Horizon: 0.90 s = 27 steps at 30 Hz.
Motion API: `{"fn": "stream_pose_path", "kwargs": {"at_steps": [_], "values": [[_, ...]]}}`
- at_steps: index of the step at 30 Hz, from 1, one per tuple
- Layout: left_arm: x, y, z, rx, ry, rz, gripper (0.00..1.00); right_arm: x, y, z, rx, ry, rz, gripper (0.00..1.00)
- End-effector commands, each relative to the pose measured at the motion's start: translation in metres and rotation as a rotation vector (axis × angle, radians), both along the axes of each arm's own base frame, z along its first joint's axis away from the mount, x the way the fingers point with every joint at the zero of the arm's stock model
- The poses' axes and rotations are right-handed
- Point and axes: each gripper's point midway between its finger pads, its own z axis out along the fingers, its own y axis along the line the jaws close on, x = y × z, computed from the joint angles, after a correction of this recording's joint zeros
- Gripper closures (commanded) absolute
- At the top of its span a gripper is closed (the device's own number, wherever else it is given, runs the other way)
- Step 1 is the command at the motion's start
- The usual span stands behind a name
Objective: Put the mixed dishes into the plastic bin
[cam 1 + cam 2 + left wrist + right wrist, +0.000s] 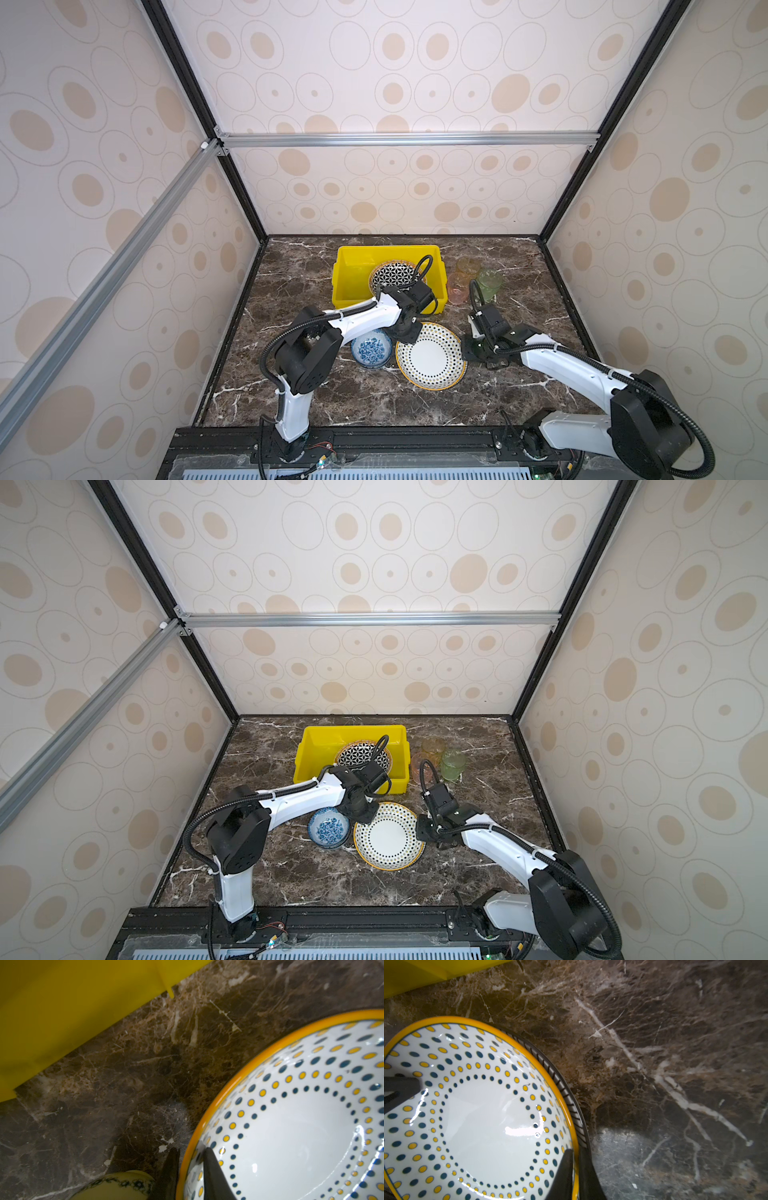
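The dotted plate (430, 358) (388, 838) has a yellow rim and lies on the marble in front of the plastic bin (353, 274) (316, 750). My left gripper (406, 336) (191, 1150) is closing on its near-bin rim, one finger inside and one outside. My right gripper (471, 353) (576, 1153) is shut on the opposite rim. A striped-rim plate (571, 1093) peeks out under the dotted plate (477, 1115). A black-white geometric plate (392, 276) leans inside the bin. A blue-floral bowl (371, 351) (116, 1186) sits just left of the dotted plate (301, 1126).
Three tinted cups stand right of the bin: amber (467, 266), pink (458, 289) and green (490, 284). The bin's front wall (62, 1012) is close behind the left gripper. Patterned walls with a black frame enclose the marble table (316, 399) on three sides.
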Motion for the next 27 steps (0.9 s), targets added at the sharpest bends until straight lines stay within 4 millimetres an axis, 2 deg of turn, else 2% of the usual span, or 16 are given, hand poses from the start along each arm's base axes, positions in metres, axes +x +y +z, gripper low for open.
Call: {"fn": "stream_pose_path", "kwargs": {"at_steps": [1,13,18,27], "values": [[0.002,0.011,-0.003,0.04,0.008,0.017,0.8,-0.019,-0.002,-0.016,-0.023,0.075,0.01,0.89],[0.005,0.012,-0.001,0.062,0.007,0.008,0.88,-0.018,-0.001,-0.017,-0.023,0.075,0.01,0.89],[0.007,0.016,0.001,0.079,-0.002,0.011,0.95,-0.017,0.0,-0.016,-0.021,0.076,0.009,0.89],[0.012,0.019,0.009,0.078,-0.028,0.022,1.0,-0.018,0.001,-0.016,-0.021,0.076,0.011,0.88]]}}
